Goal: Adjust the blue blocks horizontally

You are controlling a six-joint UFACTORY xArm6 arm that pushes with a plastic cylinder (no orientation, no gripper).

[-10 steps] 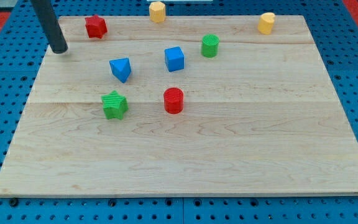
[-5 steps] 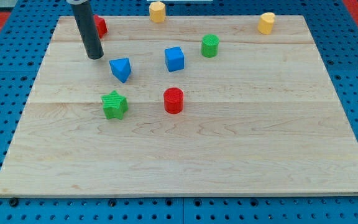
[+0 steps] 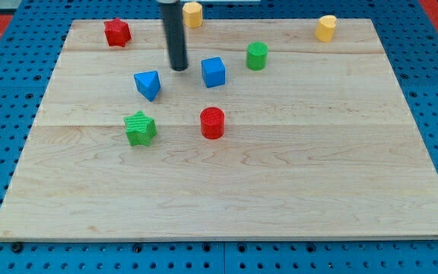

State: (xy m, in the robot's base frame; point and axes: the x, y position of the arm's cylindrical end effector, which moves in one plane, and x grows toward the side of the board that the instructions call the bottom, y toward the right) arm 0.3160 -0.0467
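A blue cube (image 3: 214, 71) sits in the upper middle of the wooden board (image 3: 280, 183). A blue triangular block (image 3: 148, 84) lies to its left, a little lower in the view. My tip (image 3: 179, 68) is on the board between the two blue blocks, closer to the cube and just left of it, touching neither. The dark rod rises from the tip toward the view's top.
A red star block (image 3: 117, 32) is at the top left. Yellow blocks sit at the top edge (image 3: 192, 14) and top right (image 3: 326, 28). A green cylinder (image 3: 257, 55) is right of the cube. A green star (image 3: 140, 128) and a red cylinder (image 3: 213, 122) lie below the blue blocks.
My tip has moved right across the top of the board, from the far left edge to between the two blue blocks. No block has moved.
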